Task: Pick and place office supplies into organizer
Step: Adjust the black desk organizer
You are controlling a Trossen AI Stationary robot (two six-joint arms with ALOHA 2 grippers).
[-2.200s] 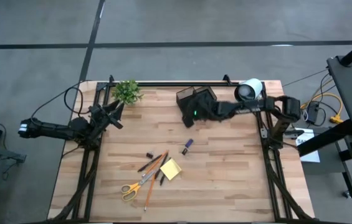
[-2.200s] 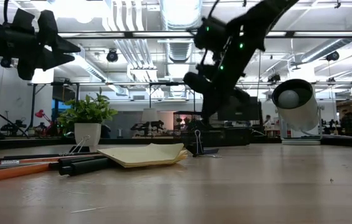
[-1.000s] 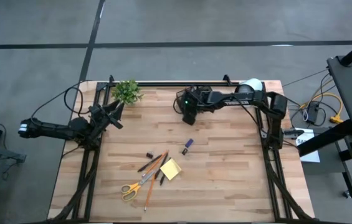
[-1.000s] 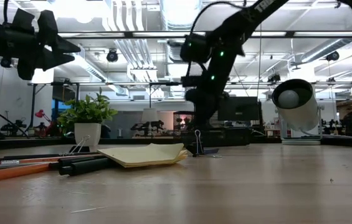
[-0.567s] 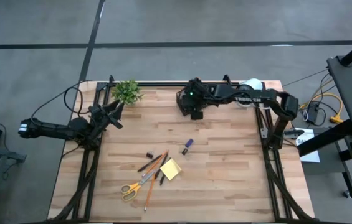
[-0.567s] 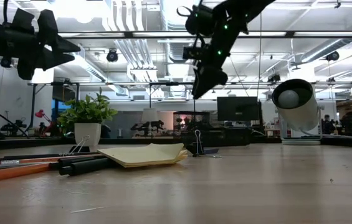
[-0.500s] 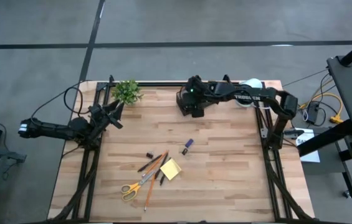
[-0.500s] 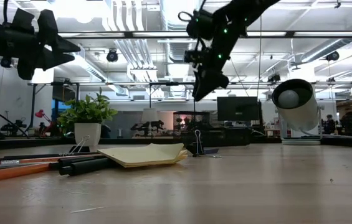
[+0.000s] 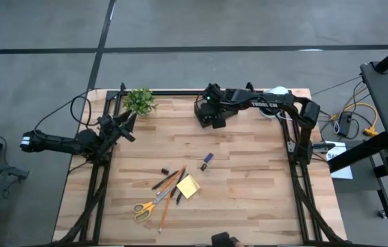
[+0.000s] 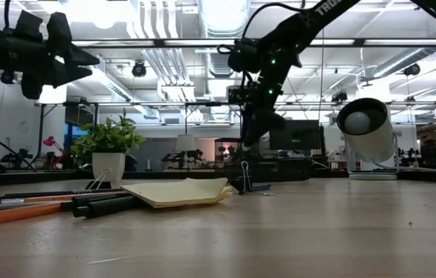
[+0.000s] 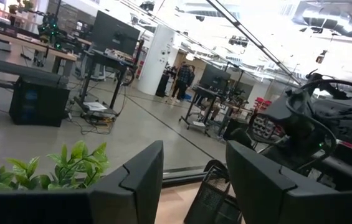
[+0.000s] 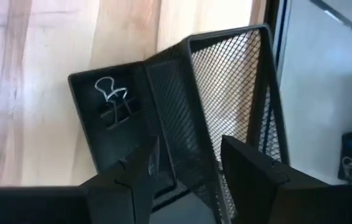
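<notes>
The wooden table point(image 9: 248, 178) is the biggest thing here, and both dark arms reach over it. The right arm stretches along the far edge, and the right gripper point(image 9: 210, 103) hangs in the air just above the black mesh organizer point(image 9: 215, 112), with its two fingers point(image 12: 129, 177) apart and nothing between them. Looking past those fingers, the organizer point(image 12: 182, 112) sits right below the gripper, and a small binder clip point(image 12: 114, 99) lies in its shallow side box, while the deep mesh box beside it shows only the wood under it. The left gripper point(image 9: 129, 123) waits far off at the other side of the table, raised in the air, and its fingers point(image 11: 135, 180) are partly open and hold nothing. The small green plant point(image 9: 140, 101) stands just beyond that left gripper at the far edge. A big white lamp point(image 9: 276, 92) sits by the right arm, near the far corner. The rest of the office things lie well away from the right gripper, nearer the middle and the front of the table: the yellow-handled scissors point(image 9: 149, 206), the yellow sticky-note pad point(image 9: 187, 186), an orange pencil point(image 9: 168, 205), dark pens point(image 9: 165, 180) and a tiny blue and dark bit point(image 9: 207, 159). From table height, the pad point(image 10: 179, 191) lies flat with a black binder clip point(image 10: 245, 182) standing just behind it.
</notes>
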